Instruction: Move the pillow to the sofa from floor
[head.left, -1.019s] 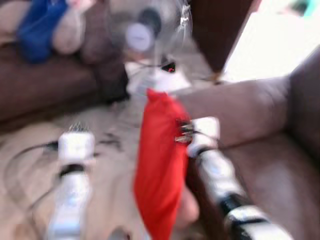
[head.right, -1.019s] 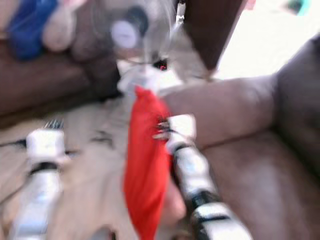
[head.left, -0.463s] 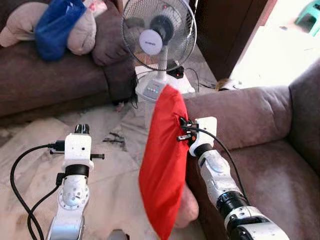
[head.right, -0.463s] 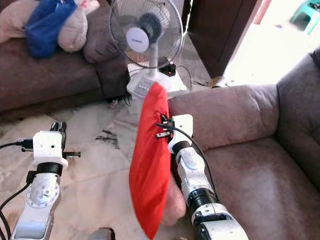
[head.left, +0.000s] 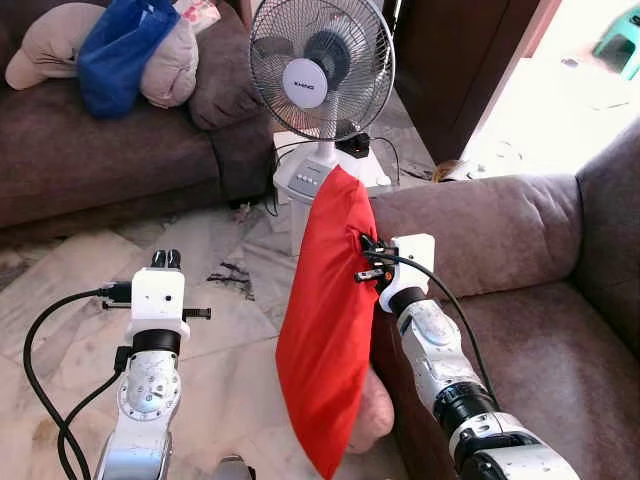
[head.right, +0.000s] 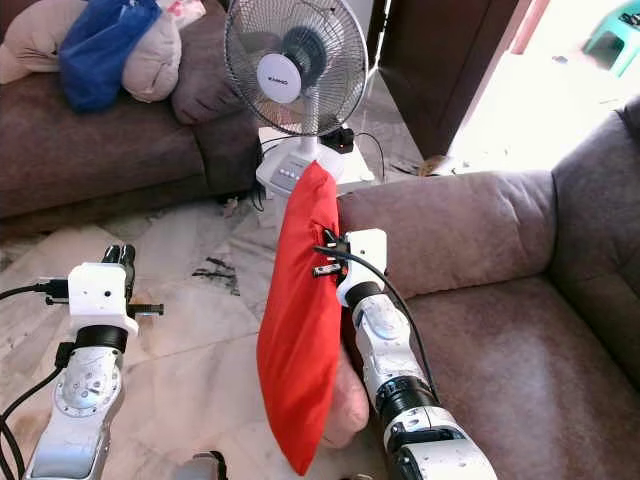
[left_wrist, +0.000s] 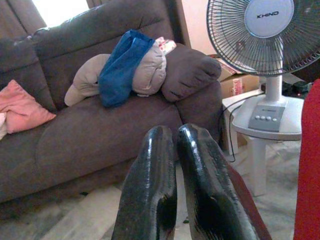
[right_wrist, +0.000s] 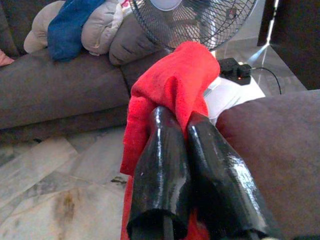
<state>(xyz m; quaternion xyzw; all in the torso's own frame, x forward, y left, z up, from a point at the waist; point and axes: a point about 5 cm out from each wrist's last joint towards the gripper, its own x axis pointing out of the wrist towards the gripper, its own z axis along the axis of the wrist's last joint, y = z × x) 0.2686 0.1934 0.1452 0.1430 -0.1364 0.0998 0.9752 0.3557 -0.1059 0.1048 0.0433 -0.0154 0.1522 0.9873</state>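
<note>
- Right, nearest to us the right gripper has its two long black fingers pinched tight on the upper edge of the soft red fabric pillow, which hangs lengthways, clear of the pale marble floor.
- The right arm is stretched forward and slightly up, wrist level with the pillow's top, just beside the padded armrest of the brown suede sofa.
- Carry step, by my reading: the pillow is lifted but dangles on the floor side of that sofa, not yet over the seat.
- Next move, I'd judge, calls for swinging the arm to the robot's right, over the open front of the seat, then lowering onto the seat cushion and letting go; the long hanging cloth could snag on the seat's front edge.
- Over on the other side, the left gripper sits idle, raised over the floor, its fingers pressed together on nothing.
- Just beyond the pillow stands a white pedestal fan with a wire grille.
- Farthest back, a second brown couch carries a blue cloth bag and beige cushions.
</note>
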